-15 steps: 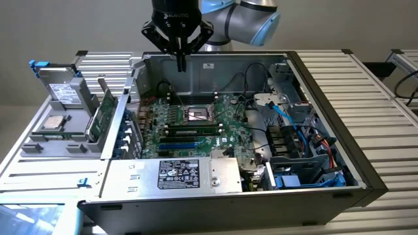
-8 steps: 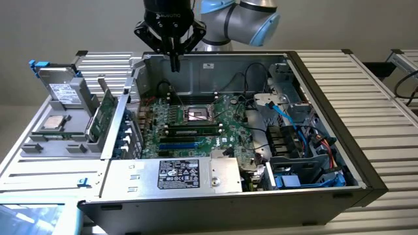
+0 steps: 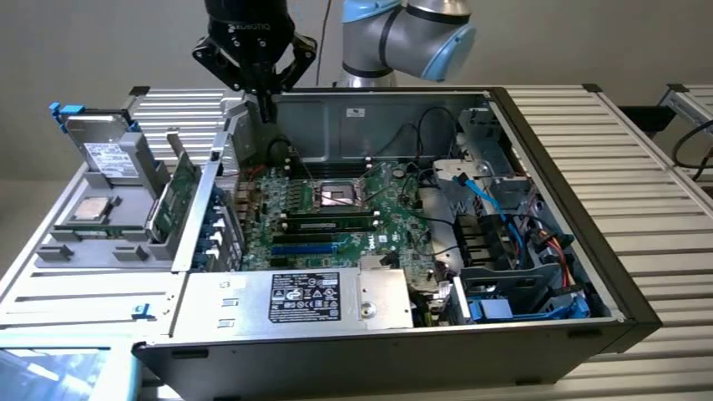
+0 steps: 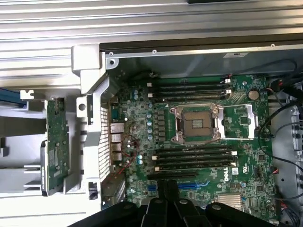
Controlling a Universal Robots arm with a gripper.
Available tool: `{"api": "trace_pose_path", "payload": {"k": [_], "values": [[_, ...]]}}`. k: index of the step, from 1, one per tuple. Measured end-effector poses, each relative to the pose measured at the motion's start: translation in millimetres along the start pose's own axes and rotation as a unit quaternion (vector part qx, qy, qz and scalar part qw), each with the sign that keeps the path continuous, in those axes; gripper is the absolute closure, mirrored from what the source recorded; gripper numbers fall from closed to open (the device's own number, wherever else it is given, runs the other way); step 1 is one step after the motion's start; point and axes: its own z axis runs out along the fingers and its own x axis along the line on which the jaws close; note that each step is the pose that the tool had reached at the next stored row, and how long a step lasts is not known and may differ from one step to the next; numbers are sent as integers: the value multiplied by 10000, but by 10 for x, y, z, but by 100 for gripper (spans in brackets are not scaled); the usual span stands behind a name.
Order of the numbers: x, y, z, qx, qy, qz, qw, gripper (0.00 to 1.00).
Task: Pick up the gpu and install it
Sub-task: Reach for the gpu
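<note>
The gripper (image 3: 265,100) hangs over the open case, jaws together, holding nothing. The gpu (image 3: 169,200) stands on edge in the rack (image 3: 78,251) outside the case, at the exterior view's left, well apart from the gripper. A clean pick likely needs the jaws squared to the card's top edge, clear of the rack's walls.
</note>
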Motion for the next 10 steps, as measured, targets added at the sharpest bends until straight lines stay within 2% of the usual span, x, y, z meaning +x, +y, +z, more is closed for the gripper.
{"api": "trace_pose_path", "payload": {"k": [10], "values": [[443,-29,-8,-5,57,3,10000,88]]}}
